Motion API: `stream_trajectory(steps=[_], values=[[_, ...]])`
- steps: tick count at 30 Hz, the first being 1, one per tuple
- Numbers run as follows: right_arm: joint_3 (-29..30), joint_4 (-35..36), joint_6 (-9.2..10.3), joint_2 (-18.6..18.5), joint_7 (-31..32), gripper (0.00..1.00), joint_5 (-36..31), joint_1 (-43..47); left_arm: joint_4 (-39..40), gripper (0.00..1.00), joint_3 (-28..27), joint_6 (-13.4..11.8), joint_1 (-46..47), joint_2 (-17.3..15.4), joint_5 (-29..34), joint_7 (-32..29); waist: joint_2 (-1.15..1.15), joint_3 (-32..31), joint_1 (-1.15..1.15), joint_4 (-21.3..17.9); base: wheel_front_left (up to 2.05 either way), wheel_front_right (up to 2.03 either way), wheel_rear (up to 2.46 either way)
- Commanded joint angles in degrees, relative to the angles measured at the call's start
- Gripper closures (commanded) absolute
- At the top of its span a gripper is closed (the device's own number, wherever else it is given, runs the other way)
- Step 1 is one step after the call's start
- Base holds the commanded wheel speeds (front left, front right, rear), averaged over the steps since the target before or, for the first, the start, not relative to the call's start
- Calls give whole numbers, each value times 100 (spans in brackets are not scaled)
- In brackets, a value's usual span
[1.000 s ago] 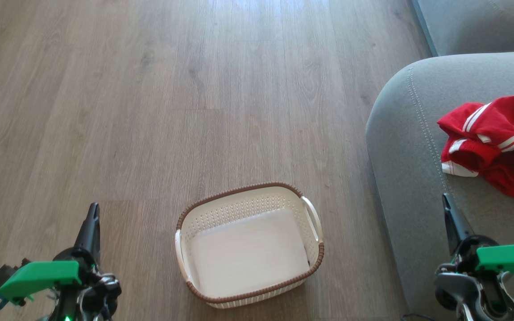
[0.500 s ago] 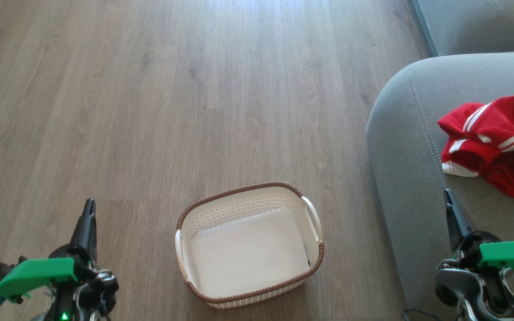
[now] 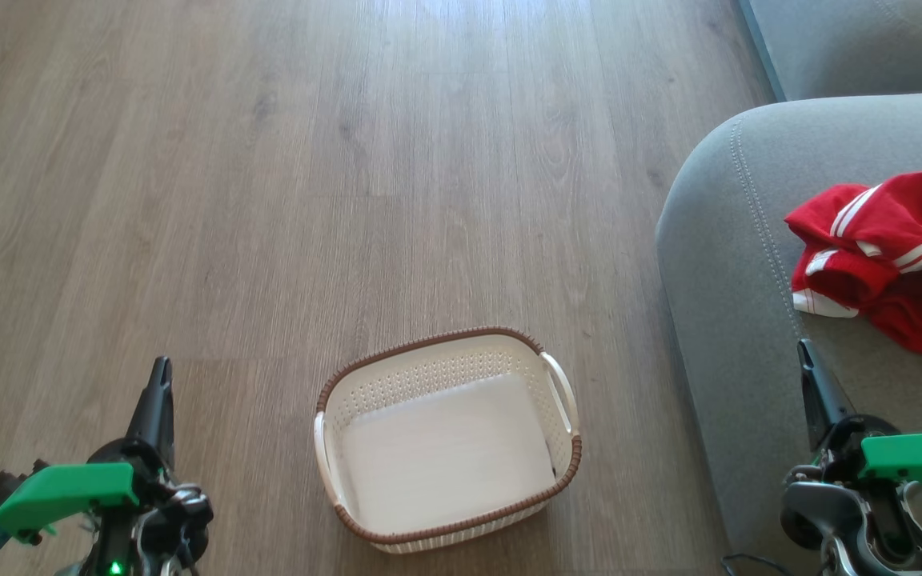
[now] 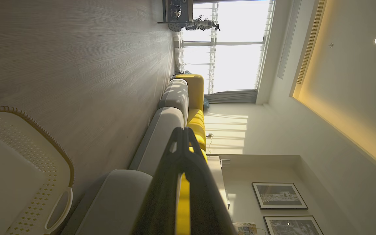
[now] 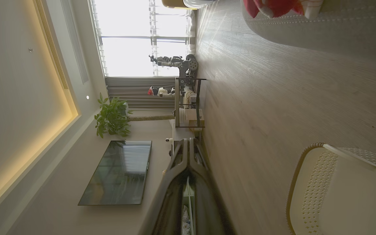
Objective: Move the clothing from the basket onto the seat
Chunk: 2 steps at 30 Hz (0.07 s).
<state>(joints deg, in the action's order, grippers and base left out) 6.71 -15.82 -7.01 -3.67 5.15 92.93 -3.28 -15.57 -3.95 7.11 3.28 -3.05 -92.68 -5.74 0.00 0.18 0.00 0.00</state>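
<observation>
I count one basket (image 3: 437, 370), one seat (image 3: 733, 264), one heap of clothing (image 3: 893, 256), pieces uncountable, one plant (image 5: 111, 119), one screen (image 5: 119, 173), and two grippers: left gripper (image 3: 162, 376), right gripper (image 3: 807, 356).

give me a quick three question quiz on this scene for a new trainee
1. True or false: the basket on the floor holds the clothing.
2. What does the clothing rest on? A) the floor B) the seat C) the basket's rim
3. Fill in: the left gripper and the right gripper both have their fingers ____.

Key: 1 false, the basket is empty. 2 B. 3 shut, with nothing held.
</observation>
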Motion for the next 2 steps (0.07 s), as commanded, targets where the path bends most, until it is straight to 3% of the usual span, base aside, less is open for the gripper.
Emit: stream_trajectory(steps=[1,2], values=[[-110,184,-47,12,60,100,0,-281,154,100,-194,37,286,-31,-1,-24,0,0,0,0,0,0,0],[-109,184,-47,13,61,100,-1,-282,154,100,-195,37,286,-30,0,-25,0,0,0,0,0,0,0]])
